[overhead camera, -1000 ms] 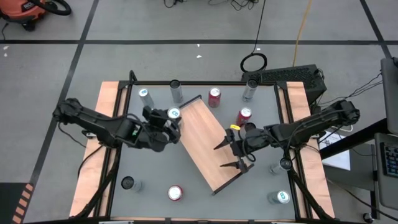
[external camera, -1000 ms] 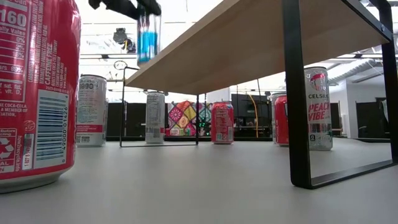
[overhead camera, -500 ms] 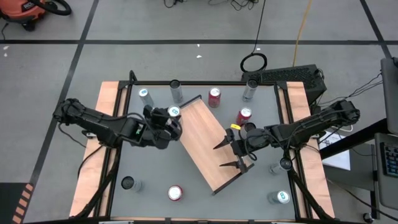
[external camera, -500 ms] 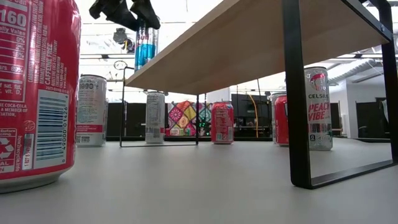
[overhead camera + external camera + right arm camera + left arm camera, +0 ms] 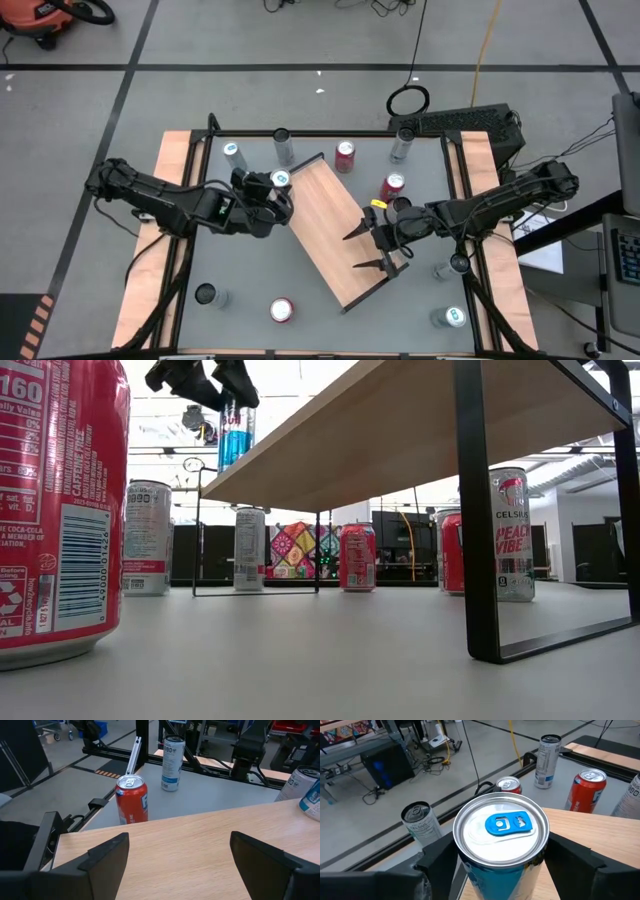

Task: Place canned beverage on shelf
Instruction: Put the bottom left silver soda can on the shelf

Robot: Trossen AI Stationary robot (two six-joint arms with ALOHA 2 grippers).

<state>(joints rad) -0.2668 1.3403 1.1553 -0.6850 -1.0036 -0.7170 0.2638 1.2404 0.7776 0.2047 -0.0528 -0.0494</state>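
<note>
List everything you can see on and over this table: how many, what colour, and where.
shelf: one, light-brown board with black rim, mid-table, set at an angle
blue can: one, silver top with blue tab, at the shelf's end nearest the left arm
red cans: three, two beyond the shelf, one at the near edge
silver cans: about six, scattered along the table's edges
table: one, grey
wood strips: two, pale, along the table's sides
left gripper: dark, at the blue can
right gripper: dark, open and empty, over the shelf
</note>
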